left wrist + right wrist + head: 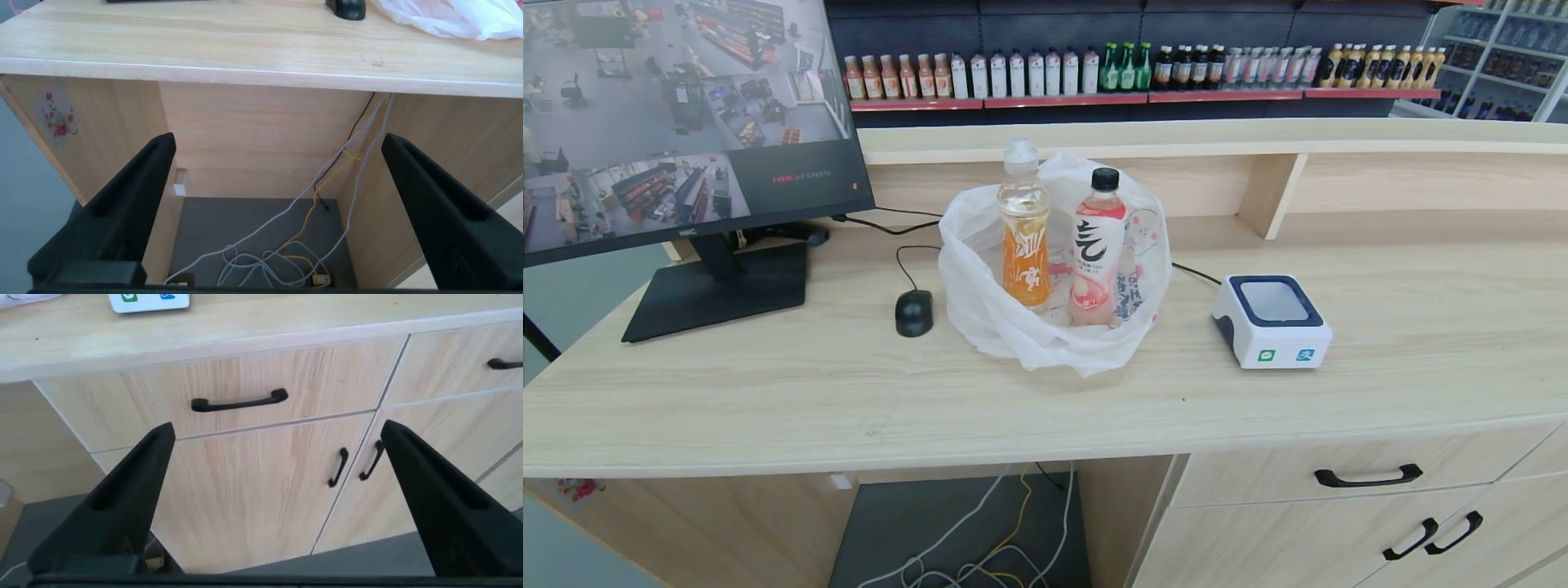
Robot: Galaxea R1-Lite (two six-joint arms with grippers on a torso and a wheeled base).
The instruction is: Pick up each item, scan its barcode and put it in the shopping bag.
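A white plastic shopping bag [1013, 327] stands open in the middle of the wooden counter [768, 400]. Inside it an orange drink bottle [1023, 237] with a white cap and a pink-labelled bottle [1098, 253] with a black cap stand upright. To the bag's right sits the white and blue barcode scanner [1271, 320]. My left gripper [278, 196] is held open in front of the counter, a little above the height of its top. My right gripper [278, 490] is open too, held in front of the counter a little above the height of its top, with the scanner ahead on the counter.
A monitor [678, 122] on a black stand is at the counter's left, with a black mouse [914, 313] beside the bag. Loose cables [278, 253] lie under the counter. Drawers and cabinet doors with black handles [1368, 476] are at the lower right. Bottle shelves [1143, 69] line the back.
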